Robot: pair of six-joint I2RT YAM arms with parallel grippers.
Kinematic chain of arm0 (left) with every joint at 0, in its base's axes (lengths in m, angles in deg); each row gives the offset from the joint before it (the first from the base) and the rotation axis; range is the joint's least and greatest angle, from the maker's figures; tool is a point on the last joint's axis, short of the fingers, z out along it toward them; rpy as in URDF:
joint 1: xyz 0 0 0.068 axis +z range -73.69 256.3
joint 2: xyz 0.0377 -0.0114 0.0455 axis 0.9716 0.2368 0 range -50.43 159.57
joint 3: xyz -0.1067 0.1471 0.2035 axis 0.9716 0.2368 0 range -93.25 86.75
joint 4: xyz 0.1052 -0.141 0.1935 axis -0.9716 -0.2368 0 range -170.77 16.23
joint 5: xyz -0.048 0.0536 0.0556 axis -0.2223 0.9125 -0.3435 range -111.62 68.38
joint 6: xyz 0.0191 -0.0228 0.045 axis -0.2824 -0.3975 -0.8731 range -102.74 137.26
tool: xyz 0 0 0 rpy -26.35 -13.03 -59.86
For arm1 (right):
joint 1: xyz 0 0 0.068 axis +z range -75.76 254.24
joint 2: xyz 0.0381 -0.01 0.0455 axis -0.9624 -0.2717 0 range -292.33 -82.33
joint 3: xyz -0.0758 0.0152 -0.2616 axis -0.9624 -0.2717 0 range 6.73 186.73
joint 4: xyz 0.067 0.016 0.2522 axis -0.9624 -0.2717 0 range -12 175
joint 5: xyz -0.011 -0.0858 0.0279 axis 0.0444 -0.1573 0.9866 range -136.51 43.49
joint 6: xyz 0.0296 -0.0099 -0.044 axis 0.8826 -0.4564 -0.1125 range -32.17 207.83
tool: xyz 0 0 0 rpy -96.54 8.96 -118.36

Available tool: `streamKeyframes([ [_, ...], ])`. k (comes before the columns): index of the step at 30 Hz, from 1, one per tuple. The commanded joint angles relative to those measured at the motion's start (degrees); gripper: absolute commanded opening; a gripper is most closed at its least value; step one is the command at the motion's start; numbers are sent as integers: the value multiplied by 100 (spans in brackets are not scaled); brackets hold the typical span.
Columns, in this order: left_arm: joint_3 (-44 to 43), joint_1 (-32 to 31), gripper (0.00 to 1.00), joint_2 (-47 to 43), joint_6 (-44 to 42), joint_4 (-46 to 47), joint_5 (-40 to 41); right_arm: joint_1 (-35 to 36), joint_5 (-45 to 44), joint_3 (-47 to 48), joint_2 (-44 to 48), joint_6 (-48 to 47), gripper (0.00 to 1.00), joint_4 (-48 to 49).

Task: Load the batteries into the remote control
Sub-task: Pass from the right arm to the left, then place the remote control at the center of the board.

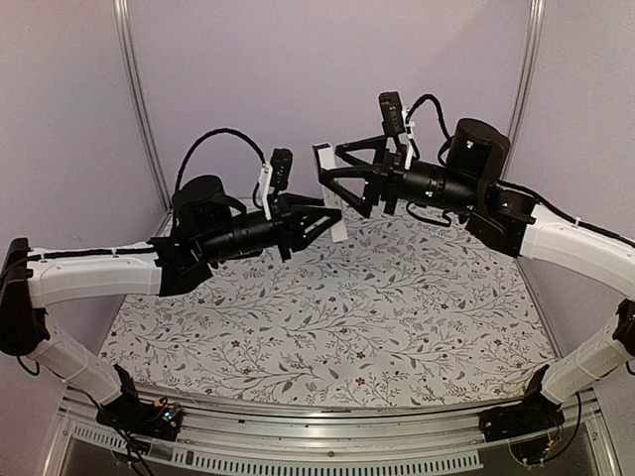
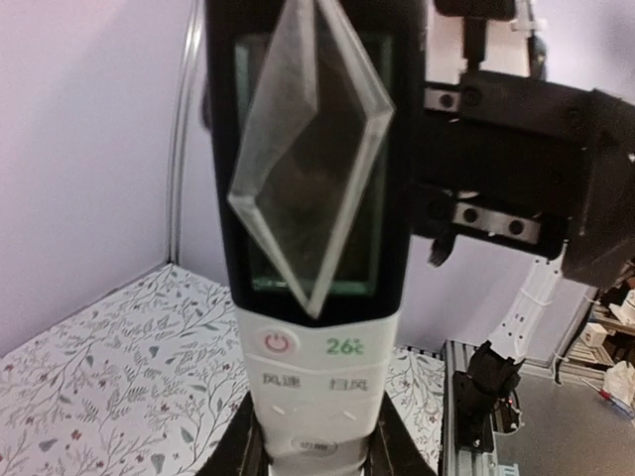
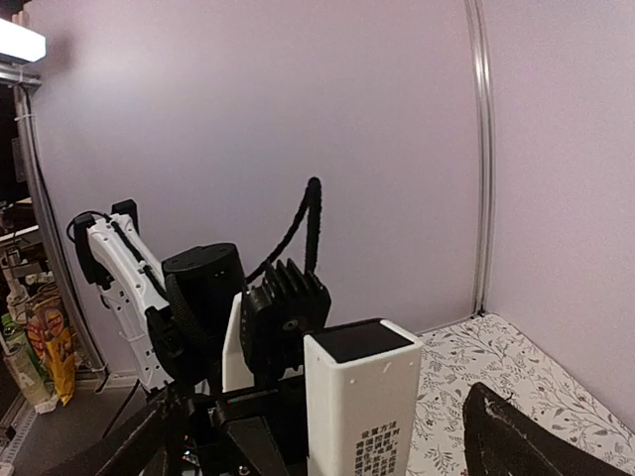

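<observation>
Top external view shows the slim white rectangular remote control (image 2: 317,367) standing upright in the air, its long axis vertical, with my left gripper (image 1: 330,220) clamped on its lower end, my right gripper (image 3: 362,426) spread apart around its upper end, and no batteries visible.

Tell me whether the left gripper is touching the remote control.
Touching. The left wrist view shows the remote control with its white lower end wedged between the two dark fingers of the left gripper, with no gap on either side.
</observation>
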Motion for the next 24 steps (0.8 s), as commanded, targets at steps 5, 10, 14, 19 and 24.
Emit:
streamKeyframes([
  [5, -151, 442, 0, -91, 265, -3949, 2923, -313, -4039, -277, 712, -91, 99, -1577],
  [10, -151, 810, 0, 525, 793, -5135, 3236, -492, -4783, -148, 533, 50, 99, -2704],
  [14, -131, 974, 0, 1075, 1087, -5509, 3415, -494, -4834, -147, 376, 105, 99, -2972],
  [19, -216, 1154, 0, 1696, 1148, -5693, 3314, -502, -4914, -122, 195, 74, 99, -3135],
  [24, -365, 1286, 4, 2083, 979, -5852, 3215, -502, -4873, -134, 105, 37, 99, -3185],
])
